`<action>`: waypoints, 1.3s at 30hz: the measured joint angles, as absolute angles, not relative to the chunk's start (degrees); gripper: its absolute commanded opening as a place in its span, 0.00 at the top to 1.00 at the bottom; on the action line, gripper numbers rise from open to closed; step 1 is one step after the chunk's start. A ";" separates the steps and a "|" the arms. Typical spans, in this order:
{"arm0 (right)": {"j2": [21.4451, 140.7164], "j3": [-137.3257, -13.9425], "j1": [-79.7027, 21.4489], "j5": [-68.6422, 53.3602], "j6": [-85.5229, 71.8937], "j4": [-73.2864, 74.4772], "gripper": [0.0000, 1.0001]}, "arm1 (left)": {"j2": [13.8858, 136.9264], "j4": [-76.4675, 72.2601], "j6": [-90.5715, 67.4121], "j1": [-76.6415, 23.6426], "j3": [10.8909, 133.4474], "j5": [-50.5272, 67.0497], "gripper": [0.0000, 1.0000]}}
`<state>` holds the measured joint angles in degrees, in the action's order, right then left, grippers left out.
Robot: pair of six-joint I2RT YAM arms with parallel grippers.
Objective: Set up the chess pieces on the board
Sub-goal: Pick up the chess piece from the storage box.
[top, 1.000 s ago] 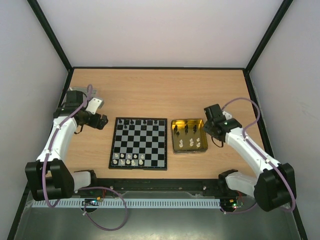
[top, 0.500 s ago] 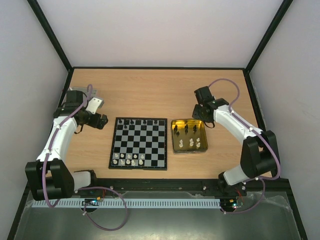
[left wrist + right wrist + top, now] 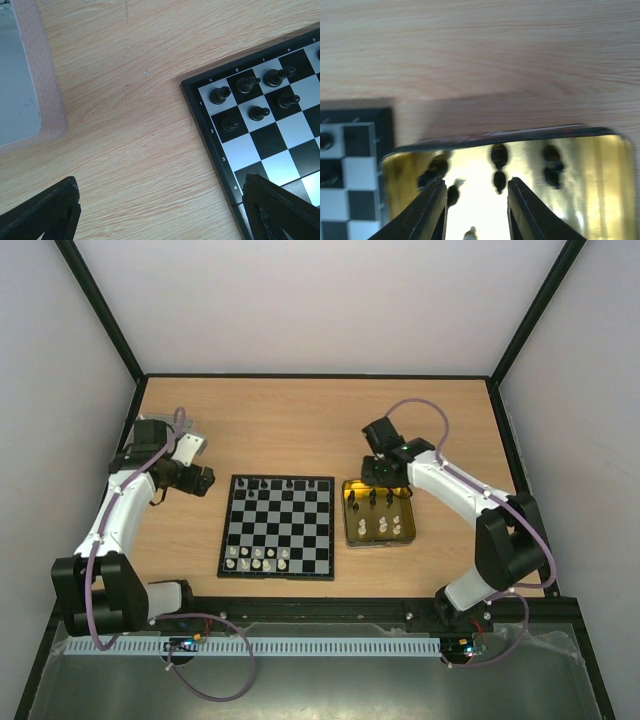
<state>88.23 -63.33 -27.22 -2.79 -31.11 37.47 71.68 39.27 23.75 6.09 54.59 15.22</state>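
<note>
The board (image 3: 278, 527) lies mid-table, with black chess pieces (image 3: 262, 483) along its far rows and white ones (image 3: 258, 558) along its near rows. More chess pieces (image 3: 380, 502) stand in the gold tray (image 3: 348, 512) to its right. My right gripper (image 3: 375, 472) hovers over the tray's far edge. In the blurred right wrist view it (image 3: 476, 192) is open, with black pieces (image 3: 499, 155) on the tray floor (image 3: 600, 165) below and nothing held. My left gripper (image 3: 160, 192) is open wide over bare wood beside the board's corner (image 3: 210, 132), near several black pieces (image 3: 220, 94).
A silver-grey lid (image 3: 15, 75) with a pale rim lies on the wood left of the board, partly under the left arm (image 3: 150, 455). The board's corner (image 3: 350, 165) shows left of the tray. Dark frame rails edge the table.
My right arm has swung left and away from the near edge, from the tray's right side to over its far edge, and its jaws have narrowed. The left arm has hardly moved.
</note>
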 measured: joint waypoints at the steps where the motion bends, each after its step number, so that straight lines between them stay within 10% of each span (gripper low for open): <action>1: 88.62 -63.90 -28.84 -3.01 -31.29 37.45 0.67 | 71.75 39.22 23.66 6.09 54.59 15.07 0.11; 39: 101.82 -68.16 -35.92 -5.23 -32.82 35.97 0.78 | 72.20 38.41 23.29 6.09 54.02 13.56 0.11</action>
